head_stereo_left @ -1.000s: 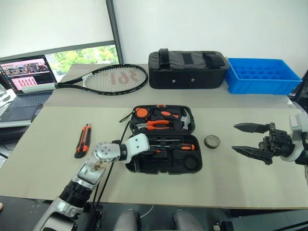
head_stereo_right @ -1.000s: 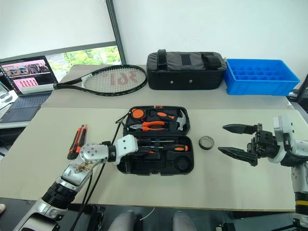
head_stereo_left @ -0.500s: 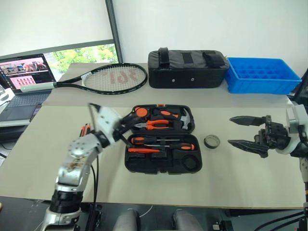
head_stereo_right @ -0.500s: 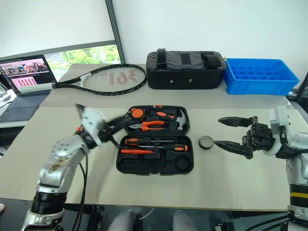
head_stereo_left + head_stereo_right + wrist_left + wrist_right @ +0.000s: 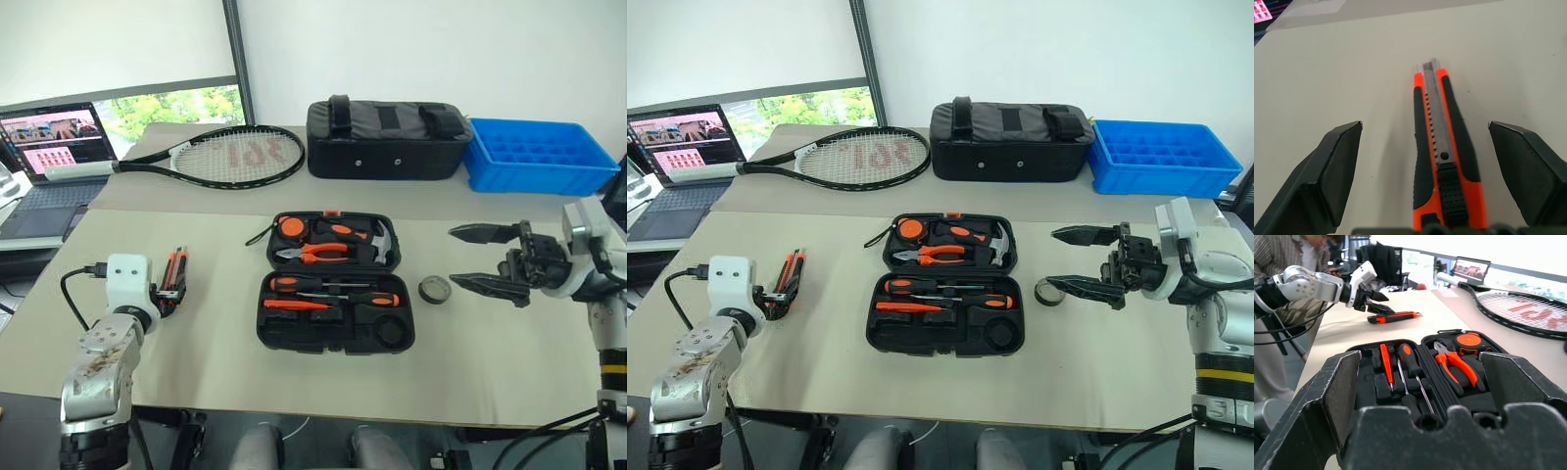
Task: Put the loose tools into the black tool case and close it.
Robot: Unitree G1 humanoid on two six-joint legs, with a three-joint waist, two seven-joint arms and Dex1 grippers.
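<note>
The black tool case (image 5: 294,333) lies open mid-table. Two orange-and-black screwdrivers (image 5: 377,299) and a slim orange tool (image 5: 284,305) rest in its near half. The orange-black utility knife (image 5: 175,269) lies on the table left of the case. My left gripper (image 5: 165,297) is open at the knife's near end, and the knife (image 5: 1442,147) runs between its fingers (image 5: 1337,161) without touching them. The dark tape roll (image 5: 434,289) sits just right of the case. My right gripper (image 5: 453,257) hovers open beside the roll, pointing left toward the case (image 5: 1415,382).
Along the back lie a tennis racket (image 5: 225,157), a black fabric bag (image 5: 387,140) and a blue tray (image 5: 544,157). A laptop (image 5: 44,147) stands at the far left. Pliers, a tape measure and a hammer fill the case's far half. A person (image 5: 1283,254) sits beyond the table's left side.
My left gripper came out of the case's near half, swung left to the utility knife and opened. The right gripper drifted slightly left toward the tape roll.
</note>
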